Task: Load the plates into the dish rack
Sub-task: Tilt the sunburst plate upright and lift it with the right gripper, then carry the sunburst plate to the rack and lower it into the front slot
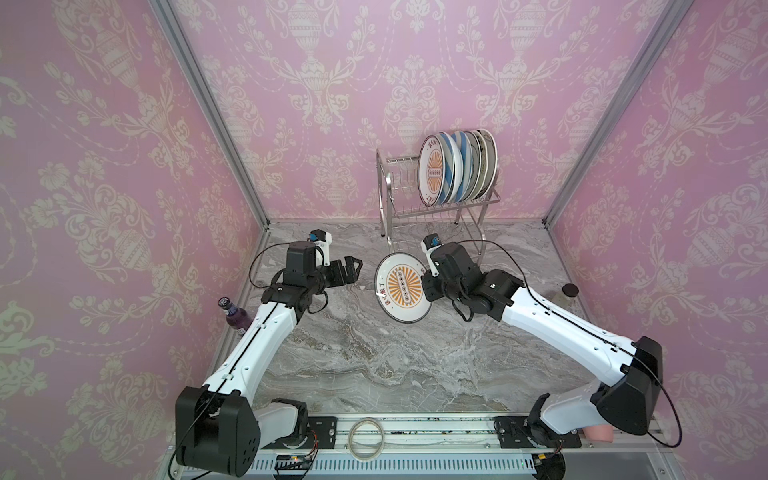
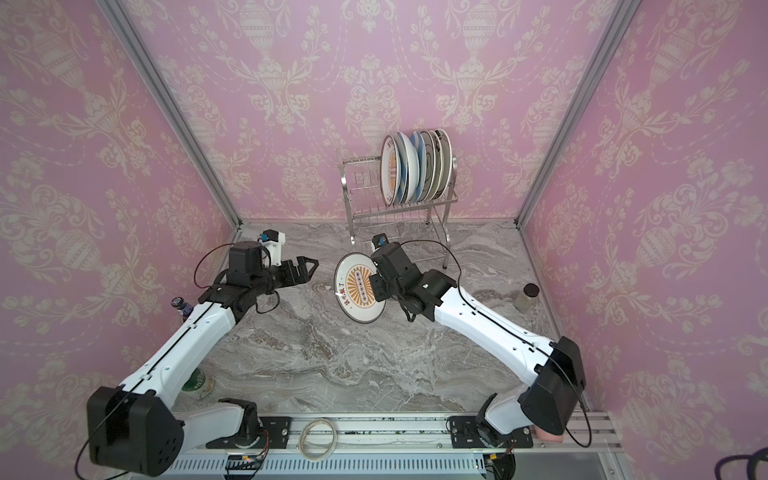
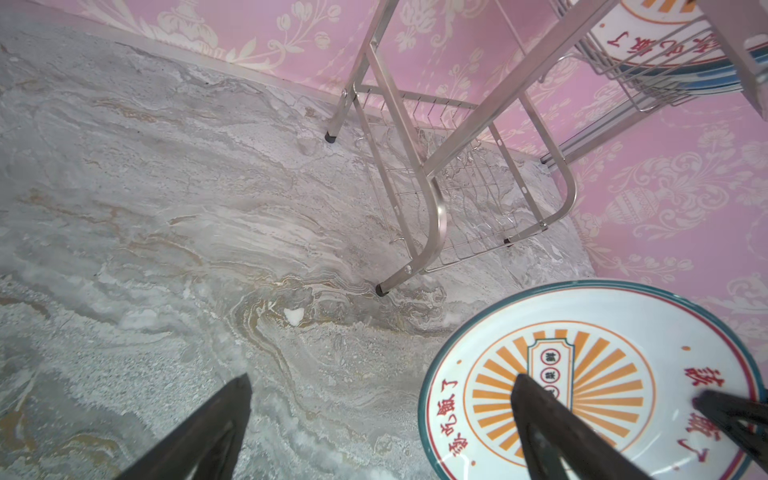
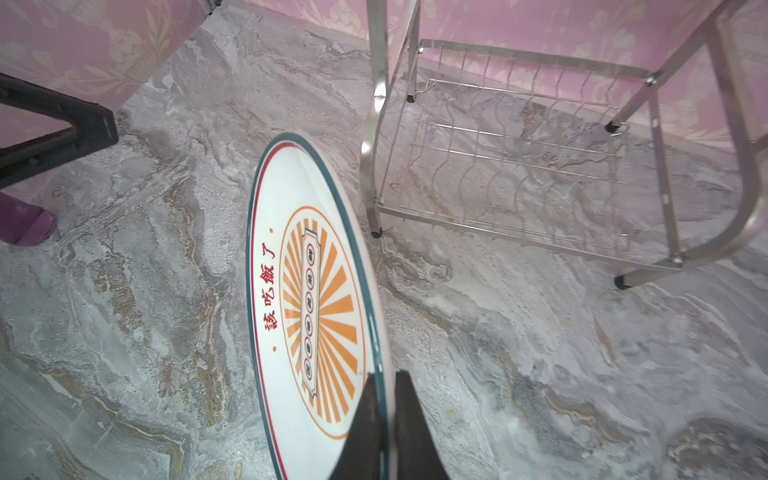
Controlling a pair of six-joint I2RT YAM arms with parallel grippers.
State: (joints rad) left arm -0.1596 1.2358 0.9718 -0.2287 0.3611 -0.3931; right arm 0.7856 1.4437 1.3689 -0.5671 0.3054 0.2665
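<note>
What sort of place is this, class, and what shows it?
Likely a robot test booth dressed as a kitchen, not a real home: wallpapered panels in a metal frame, robot arms mounted on a rail, and a dish rack of plates on a marble-look tabletop.

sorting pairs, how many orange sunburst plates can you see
2. One orange sunburst plate is clamped in the right gripper; the other stands leftmost on the top tier of the dish rack. More may hide behind.

Glossy ceramic plate [image 4: 316, 291]; shiny steel-wire dish rack [image 4: 540, 174]; marbled tabletop [image 1: 374, 353].
</note>
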